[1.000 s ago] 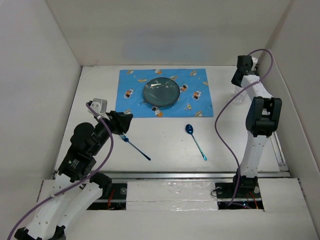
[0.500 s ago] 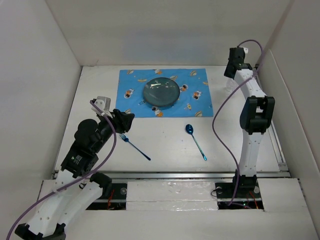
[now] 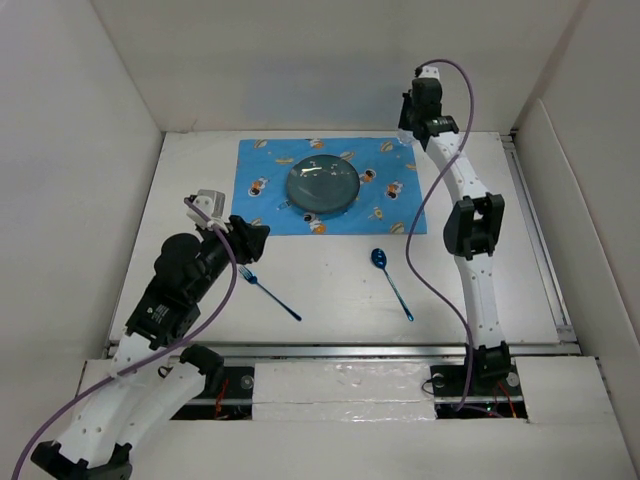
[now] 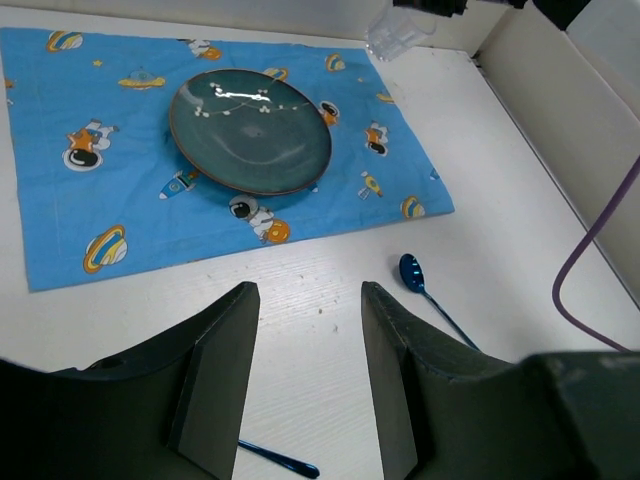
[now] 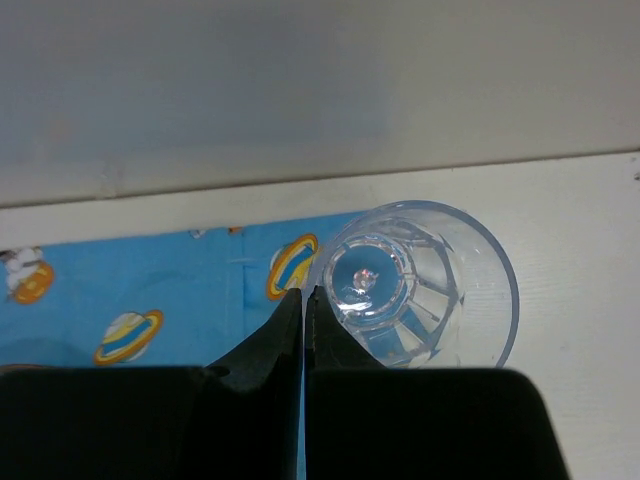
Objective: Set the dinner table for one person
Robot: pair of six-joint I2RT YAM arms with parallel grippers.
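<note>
On the white dinner table (image 3: 330, 270) lies a blue printed placemat (image 3: 265, 165) with a dark teal plate (image 3: 323, 185) on it. My right gripper (image 3: 411, 128) hangs over the mat's far right corner. In the right wrist view it (image 5: 303, 295) is shut on the rim of a clear glass (image 5: 420, 300); the left wrist view shows that glass (image 4: 400, 38) off the table. A blue fork (image 3: 270, 290) and a blue spoon (image 3: 392, 280) lie in front of the mat. My left gripper (image 4: 305, 295) is open and empty above the fork's handle (image 4: 280, 462).
White walls close in the table at the back and on both sides. A metal rail (image 3: 350, 350) runs along the near edge by the arm bases. The right arm's purple cable (image 3: 420, 230) loops over the table near the spoon.
My right arm has swung left from the back right corner to the mat's far right corner, carrying the glass with its jaws closed tight. The left arm has barely moved.
</note>
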